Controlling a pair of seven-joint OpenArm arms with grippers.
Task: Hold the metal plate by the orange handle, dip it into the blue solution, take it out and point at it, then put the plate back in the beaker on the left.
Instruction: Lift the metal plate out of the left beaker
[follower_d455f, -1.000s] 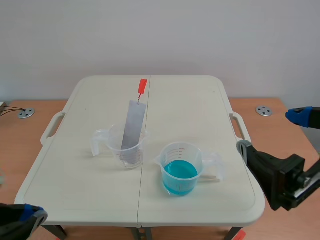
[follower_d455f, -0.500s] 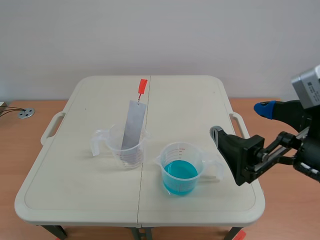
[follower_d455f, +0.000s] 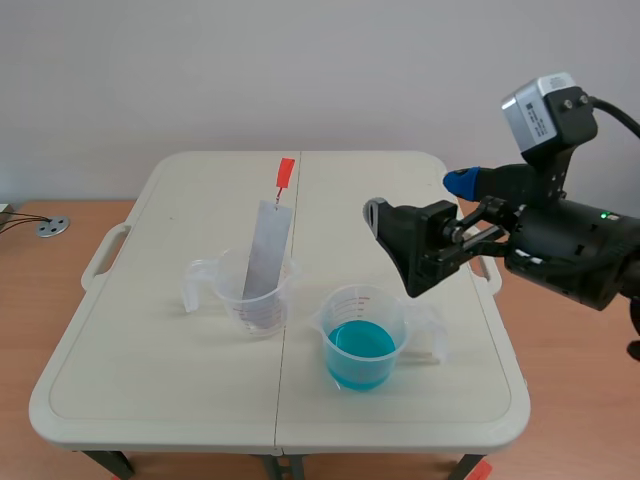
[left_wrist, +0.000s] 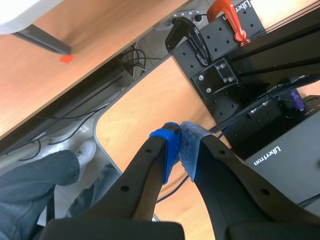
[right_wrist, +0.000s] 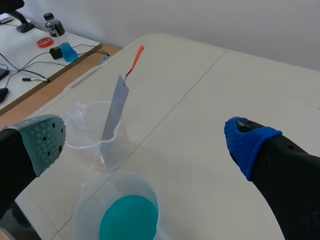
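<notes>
A grey metal plate (follower_d455f: 267, 248) with an orange handle (follower_d455f: 286, 173) leans in the clear left beaker (follower_d455f: 256, 296). To its right stands the beaker of blue solution (follower_d455f: 361, 346). My right gripper (follower_d455f: 418, 197) hangs open above the table, behind and right of the blue beaker. In the right wrist view the plate (right_wrist: 113, 109), its handle (right_wrist: 135, 58) and the left beaker (right_wrist: 96, 134) lie ahead of the open right gripper (right_wrist: 147, 140), and the blue solution (right_wrist: 127, 218) sits below it. My left gripper (left_wrist: 180, 146) is shut on nothing, above table height, beside the table.
The white folding table (follower_d455f: 400, 180) has a centre seam and side handles. A side desk with a bottle (right_wrist: 51, 22) and cables lies beyond the table. In the left wrist view I see a black robot stand (left_wrist: 225, 75) and a person's legs (left_wrist: 30, 185).
My right arm has swung left over the table toward the beakers. The left gripper has dropped out of the scene view's lower left corner.
</notes>
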